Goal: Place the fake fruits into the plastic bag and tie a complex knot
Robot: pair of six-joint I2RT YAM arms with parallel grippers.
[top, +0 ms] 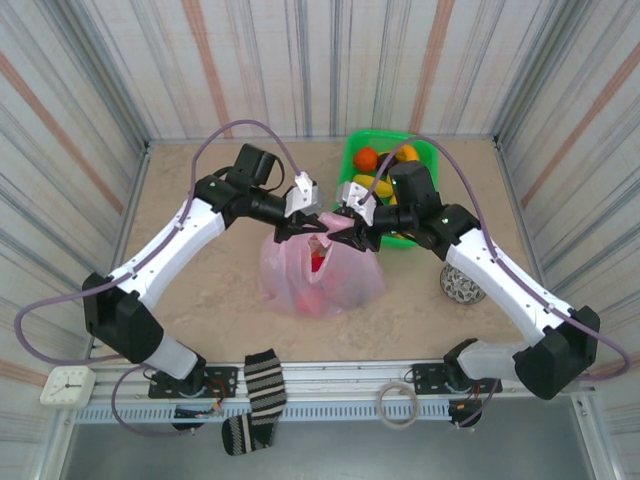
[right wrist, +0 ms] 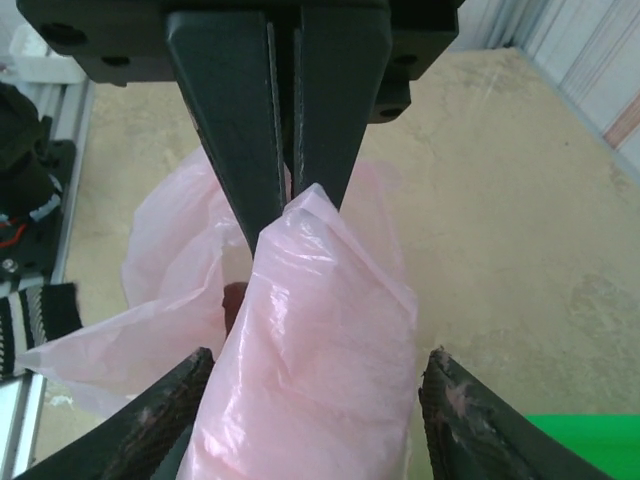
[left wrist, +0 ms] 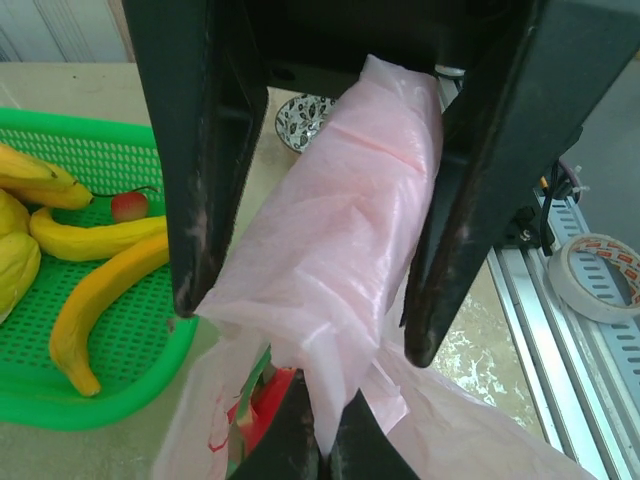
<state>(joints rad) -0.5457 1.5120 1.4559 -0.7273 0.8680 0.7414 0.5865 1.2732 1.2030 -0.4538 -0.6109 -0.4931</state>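
You are seeing the fruit (top: 318, 262) inside the bag (top: 340, 282) only in part, through the bag's open mouth, too little for counting pieces. In the left wrist view the pink bag is covering part of the patterned bowl (left wrist: 300, 118). The picture's edges are cutting off the green basket (left wrist: 120, 405) and the tape roll (left wrist: 572, 280).

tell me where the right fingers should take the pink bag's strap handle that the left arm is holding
Grip the strap handle at its gathered middle, next to the tip that the left gripper pinches shut. Probably best to come from the green basket side, as the right gripper stands, open fingers astride it: there the strap is bunched into one band, narrow enough to close on.
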